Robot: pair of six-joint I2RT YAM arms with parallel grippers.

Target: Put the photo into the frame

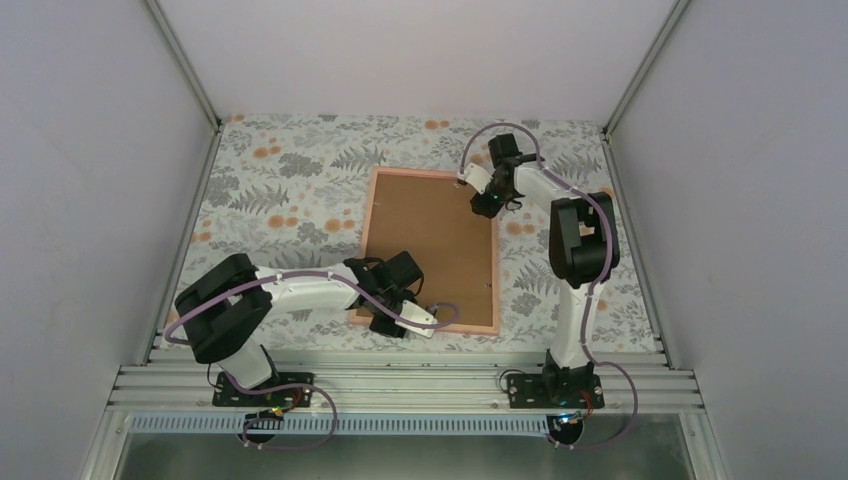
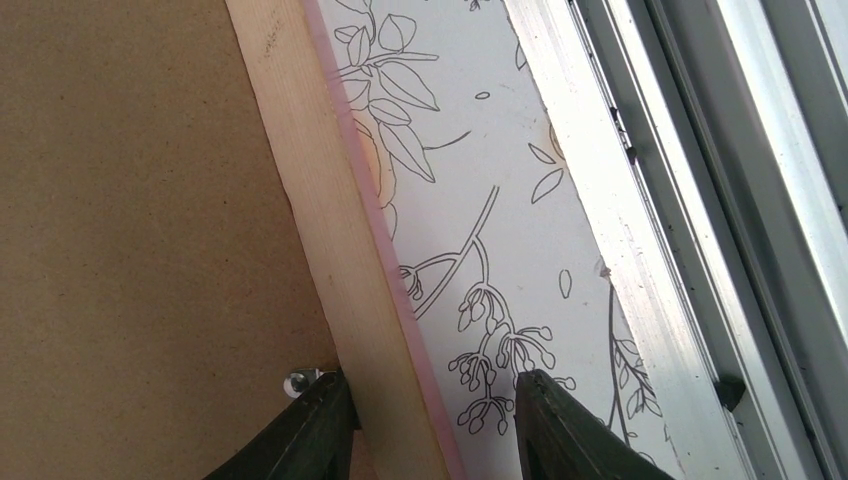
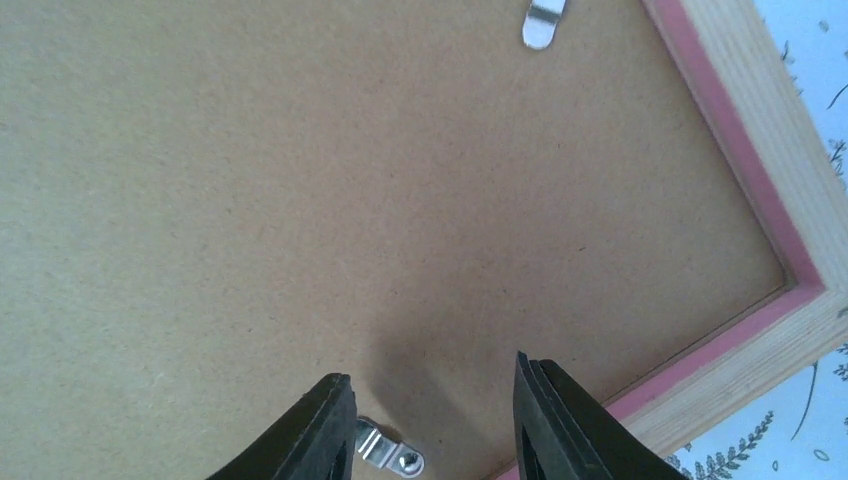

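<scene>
The pink-edged wooden frame (image 1: 497, 270) lies face down on the floral tablecloth, with the brown backing board (image 1: 430, 240) filling its middle. The photo is hidden. My left gripper (image 1: 388, 320) is at the frame's near edge. In the left wrist view it (image 2: 435, 420) is open and straddles the frame's rail (image 2: 320, 200), with one finger by a metal clip (image 2: 300, 381) and the other over the cloth. My right gripper (image 1: 487, 207) is open and hovers just above the board (image 3: 300, 200) near the frame's far right corner (image 3: 760, 170), with nothing in it.
Small metal clips (image 3: 390, 455) (image 3: 541, 22) sit on the board along the frame's inner edge. An aluminium rail (image 2: 640, 200) runs along the table's near edge close to the frame. Grey walls enclose the table on three sides.
</scene>
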